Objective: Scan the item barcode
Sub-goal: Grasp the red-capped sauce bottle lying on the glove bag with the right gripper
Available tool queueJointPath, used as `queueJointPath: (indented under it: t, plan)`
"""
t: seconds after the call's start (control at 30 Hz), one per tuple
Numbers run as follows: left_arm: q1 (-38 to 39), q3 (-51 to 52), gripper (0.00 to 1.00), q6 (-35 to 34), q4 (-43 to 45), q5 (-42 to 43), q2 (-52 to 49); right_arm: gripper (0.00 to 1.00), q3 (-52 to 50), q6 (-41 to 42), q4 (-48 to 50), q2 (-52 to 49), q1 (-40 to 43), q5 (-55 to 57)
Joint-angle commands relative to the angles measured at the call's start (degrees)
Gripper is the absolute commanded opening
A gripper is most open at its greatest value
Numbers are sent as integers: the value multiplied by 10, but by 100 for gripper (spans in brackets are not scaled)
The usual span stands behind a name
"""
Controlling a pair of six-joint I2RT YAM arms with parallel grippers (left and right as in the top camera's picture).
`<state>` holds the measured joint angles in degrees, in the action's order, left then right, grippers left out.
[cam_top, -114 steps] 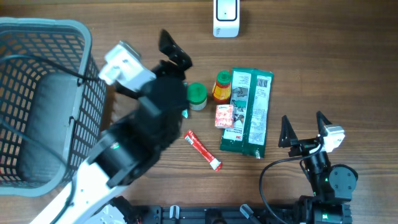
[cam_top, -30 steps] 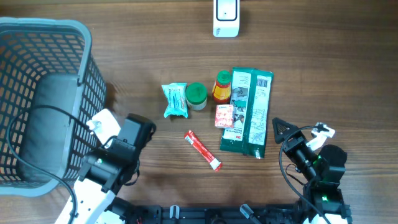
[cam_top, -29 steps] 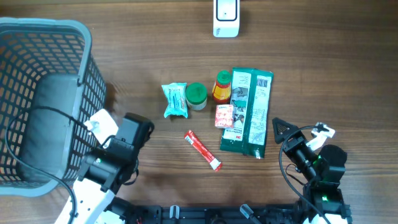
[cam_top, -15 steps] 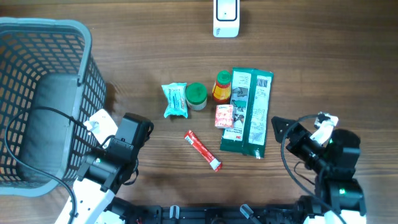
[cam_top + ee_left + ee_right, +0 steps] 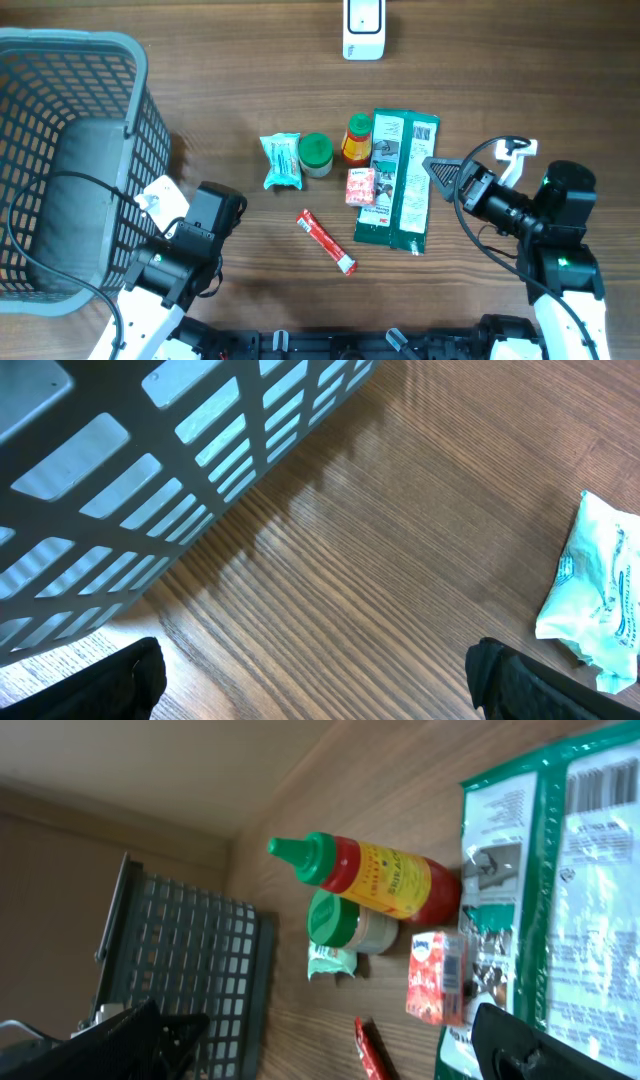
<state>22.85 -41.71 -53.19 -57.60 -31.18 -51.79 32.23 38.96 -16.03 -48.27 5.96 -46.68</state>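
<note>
Overhead view: both grippers stand wide open and empty, the right gripper just beside the green packet, the left gripper well apart from it, near the basket. The flat packet lies against the small carton and the sauce bottle, so a pinch at its edge may slip or drag those neighbours. The right wrist view and the overhead view show striped print on the packet, possibly its barcode; only the overhead view shows the scanner.
</note>
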Motion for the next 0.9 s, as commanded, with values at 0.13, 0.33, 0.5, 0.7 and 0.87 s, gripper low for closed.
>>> queueJointPath:
  t: [0.13, 0.33, 0.5, 0.7, 0.87]
  plan:
    - [-3, 3, 100, 5, 0, -2, 4, 100, 45, -75, 21, -68, -95, 99]
    - [-3, 3, 100, 5, 0, -2, 4, 100, 125, -236, 68, -216, -179, 127]
    - [-3, 3, 100, 5, 0, -2, 4, 100, 125, -256, 184, -315, -254, 247]
    - [-3, 3, 100, 5, 0, -2, 4, 100, 125, -273, 299, -397, -320, 405]
    - [-3, 3, 100, 5, 0, -2, 4, 98, 125, -249, 363, -424, -325, 394]
